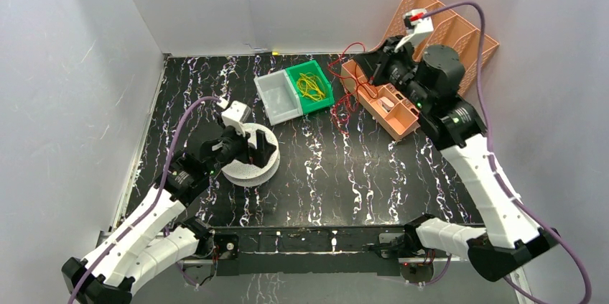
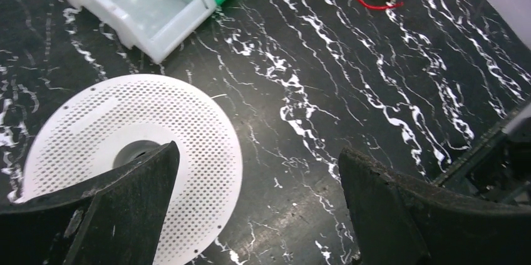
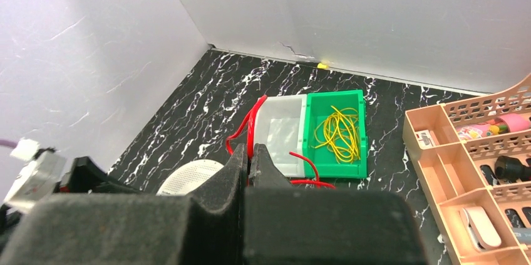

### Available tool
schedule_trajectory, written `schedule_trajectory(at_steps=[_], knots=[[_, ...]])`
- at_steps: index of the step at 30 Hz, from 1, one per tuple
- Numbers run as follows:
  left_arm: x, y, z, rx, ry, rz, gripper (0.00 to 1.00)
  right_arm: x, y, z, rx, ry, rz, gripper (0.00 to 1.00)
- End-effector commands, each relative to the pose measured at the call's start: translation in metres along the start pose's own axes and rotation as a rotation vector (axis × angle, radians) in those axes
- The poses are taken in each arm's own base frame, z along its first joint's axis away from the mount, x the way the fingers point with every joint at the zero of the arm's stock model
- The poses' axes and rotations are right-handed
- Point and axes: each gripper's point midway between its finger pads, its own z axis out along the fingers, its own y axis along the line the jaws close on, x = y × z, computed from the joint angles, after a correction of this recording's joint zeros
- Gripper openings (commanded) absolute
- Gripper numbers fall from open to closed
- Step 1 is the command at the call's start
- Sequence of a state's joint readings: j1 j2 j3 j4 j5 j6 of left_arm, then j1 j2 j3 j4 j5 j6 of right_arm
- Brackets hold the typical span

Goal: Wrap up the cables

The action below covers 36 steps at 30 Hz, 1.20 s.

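Gently draw the thin red wire, clenched in the right gripper, toward the white perforated plastic reel. Released, the left gripper should steady it.

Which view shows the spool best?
Left wrist: the spool is close up, its perforated flange and dark hub clear, though a finger covers part. The top view shows it half-hidden under the left gripper; the right wrist shows only part of its face.
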<state>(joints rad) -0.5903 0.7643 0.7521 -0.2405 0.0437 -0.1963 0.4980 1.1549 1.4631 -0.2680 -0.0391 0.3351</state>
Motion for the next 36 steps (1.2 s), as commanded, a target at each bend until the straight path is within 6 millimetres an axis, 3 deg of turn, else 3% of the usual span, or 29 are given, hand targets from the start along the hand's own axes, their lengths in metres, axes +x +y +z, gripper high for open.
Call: schedule_trajectory(at_steps=[1, 9, 17, 26, 36], knots=[[-0.015, -0.032, 0.001, 0.165, -0.017, -0.019, 0.98, -0.017, 0.013, -0.033, -0.033, -0.032, -0.024, 0.00], [-0.065, -0.096, -0.018, 0.503, -0.084, -0.034, 0.98, -0.030, 0.044, -0.078, -0.156, -0.050, 0.012, 0.00], [-0.090, -0.136, -0.017, 0.751, -0.114, -0.024, 0.99, -0.040, 0.074, -0.110, -0.288, -0.046, 0.055, 0.00], [-0.079, -0.156, 0.006, 0.852, -0.108, -0.108, 0.98, -0.071, 0.111, -0.147, -0.447, -0.101, 0.074, 0.00], [-0.052, -0.206, 0.036, 0.958, -0.021, -0.130, 0.98, -0.096, 0.148, -0.172, -0.645, -0.153, 0.092, 0.00]])
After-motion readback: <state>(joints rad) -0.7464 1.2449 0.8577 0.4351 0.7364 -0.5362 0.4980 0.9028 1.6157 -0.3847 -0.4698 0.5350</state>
